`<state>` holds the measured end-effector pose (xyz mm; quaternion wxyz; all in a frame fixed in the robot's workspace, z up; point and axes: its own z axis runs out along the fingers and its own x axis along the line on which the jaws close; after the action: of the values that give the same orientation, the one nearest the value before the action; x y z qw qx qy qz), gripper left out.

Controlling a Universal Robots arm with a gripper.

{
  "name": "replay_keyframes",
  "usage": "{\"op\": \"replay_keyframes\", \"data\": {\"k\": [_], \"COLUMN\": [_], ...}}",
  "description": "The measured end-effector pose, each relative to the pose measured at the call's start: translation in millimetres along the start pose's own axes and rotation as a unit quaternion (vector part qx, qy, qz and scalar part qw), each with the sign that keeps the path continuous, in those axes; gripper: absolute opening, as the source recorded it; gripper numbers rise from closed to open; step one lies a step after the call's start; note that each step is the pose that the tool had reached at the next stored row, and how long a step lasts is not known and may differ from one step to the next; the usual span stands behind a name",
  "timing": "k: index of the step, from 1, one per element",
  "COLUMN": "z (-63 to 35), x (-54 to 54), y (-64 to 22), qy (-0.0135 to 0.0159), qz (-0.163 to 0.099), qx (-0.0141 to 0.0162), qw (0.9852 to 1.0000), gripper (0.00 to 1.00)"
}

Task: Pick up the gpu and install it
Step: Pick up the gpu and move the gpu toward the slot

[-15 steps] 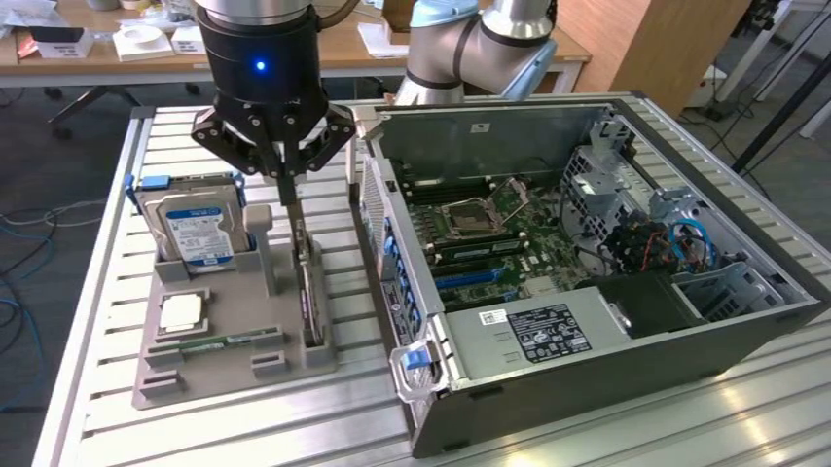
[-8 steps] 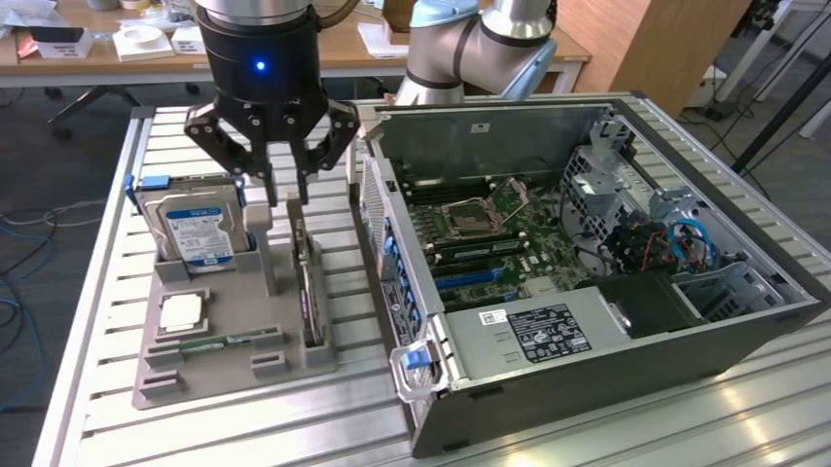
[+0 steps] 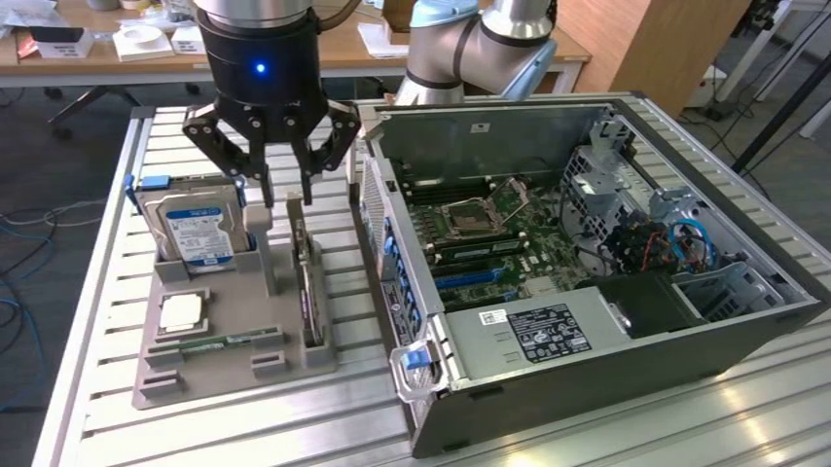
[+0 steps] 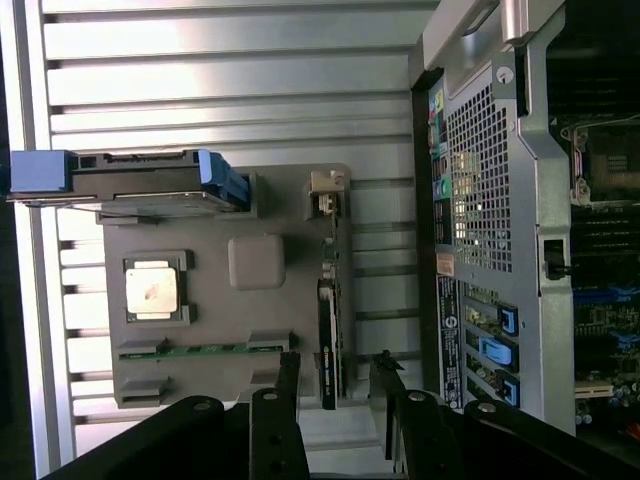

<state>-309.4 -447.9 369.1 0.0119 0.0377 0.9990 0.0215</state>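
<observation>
nearest the camera, on the slatted table [image 3: 91,321], sits a grey parts tray [image 3: 221,375] toward the exterior view's left. a narrow green memory stick [image 3: 214,342] lies along the tray's near part. just beyond it a square processor chip [image 3: 182,311] lies flat in its pocket. the gpu [image 3: 309,292] stands on edge in a slot along the tray's right side, running from near to far. it is still seated there, not lifted. farther back on the tray a silver hard drive [image 3: 198,233] stands upright.

above the tray's far end hangs the gripper [image 3: 278,180], its jaws partly open and grasping nothing. in the wrist view its two fingers [image 4: 288,385] stand one to each side of the card's end, with a gap on both sides. i judge they are not touching it.

to the exterior view's right lies the open computer case [image 3: 585,409], with its motherboard [image 3: 493,229] exposed. the blue expansion slots [image 3: 470,277] look unfilled, though part of them is hard to read.

so the task looks barely begun: the hand is lined up over the card, but neither the pick nor the install is done.
</observation>
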Motion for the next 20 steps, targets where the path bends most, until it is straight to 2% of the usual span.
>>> {"op": "replay_keyframes", "data": {"k": [20], "z": [33.2], "x": [0.7], "y": [-1.4], "qy": [0.0001], "qz": [0.000], "qx": [0.0001], "qw": [1.0000], "gripper": [0.41]}}
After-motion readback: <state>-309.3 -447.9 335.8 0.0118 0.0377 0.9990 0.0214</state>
